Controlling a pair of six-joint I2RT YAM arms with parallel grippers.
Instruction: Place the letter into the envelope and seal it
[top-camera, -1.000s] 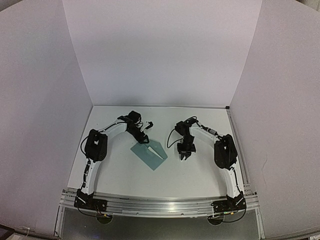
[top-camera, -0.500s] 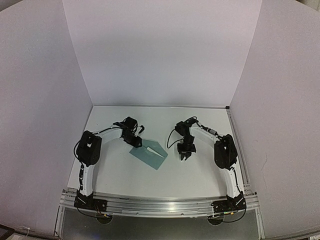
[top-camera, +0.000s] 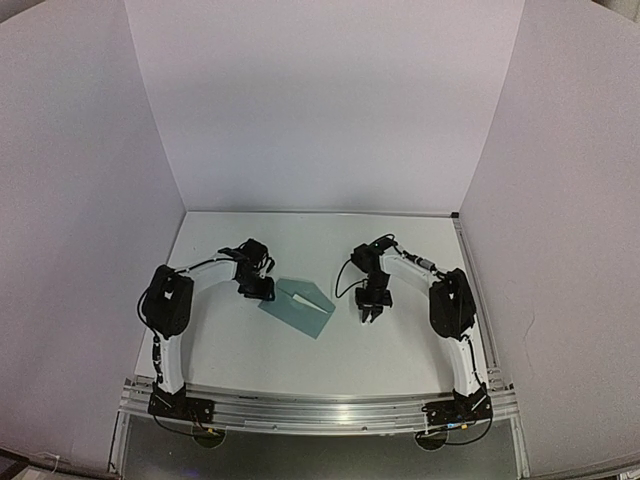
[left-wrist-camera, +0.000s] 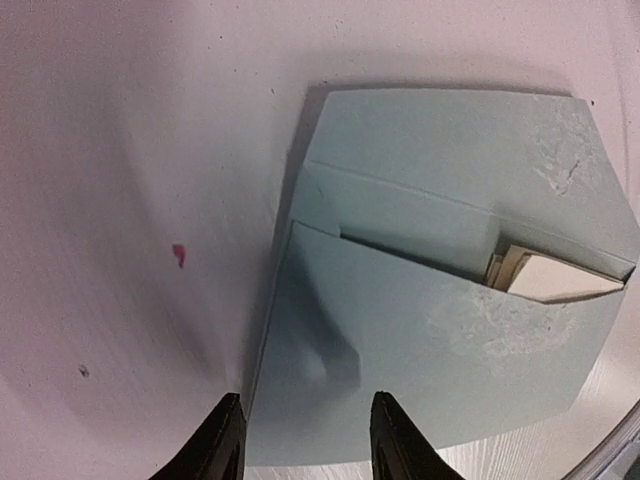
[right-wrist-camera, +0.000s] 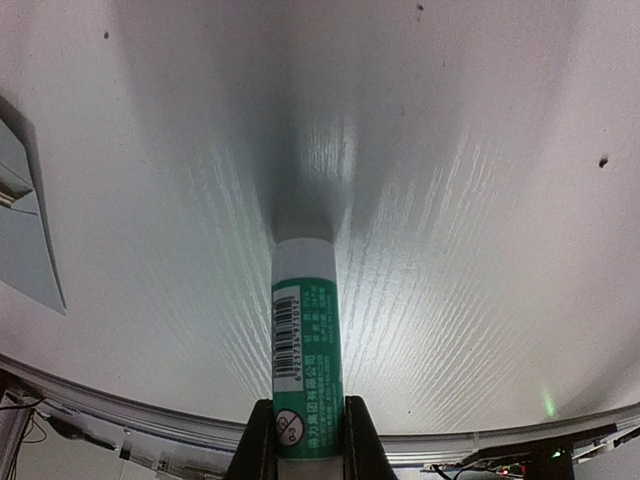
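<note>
Evidently the inserting is done: the letter (left-wrist-camera: 550, 280) sits inside the envelope (left-wrist-camera: 420, 380), with only a cream corner peeking from the pocket mouth at one end. The envelope lies flat on the bench (top-camera: 400, 345) between the two arms. Its flap (left-wrist-camera: 450, 130) is folded open, away from the pocket, which is how sealing needs it. Whitish, rough patches show on the flap and on the pocket front — possibly glue, though I cannot say for sure.

The right gripper (right-wrist-camera: 305, 425) is clamped on a green-and-white glue stick (right-wrist-camera: 305, 330), pointed down at bare bench just beside the envelope, and to my eye parked clear of the paper. The left gripper (left-wrist-camera: 306, 405) has its fingers apart with nothing between them. It hovers over the envelope's corner at the end away from the peeking letter, plausibly placed to pin or fold the paper.

The bench is white with a faint wood grain, marked by a small red speck (left-wrist-camera: 178, 255) and a few dark flecks. Plain pale panels wall it on three sides — a metal rail (top-camera: 320, 410) runs along the near edge by the arm bases.
</note>
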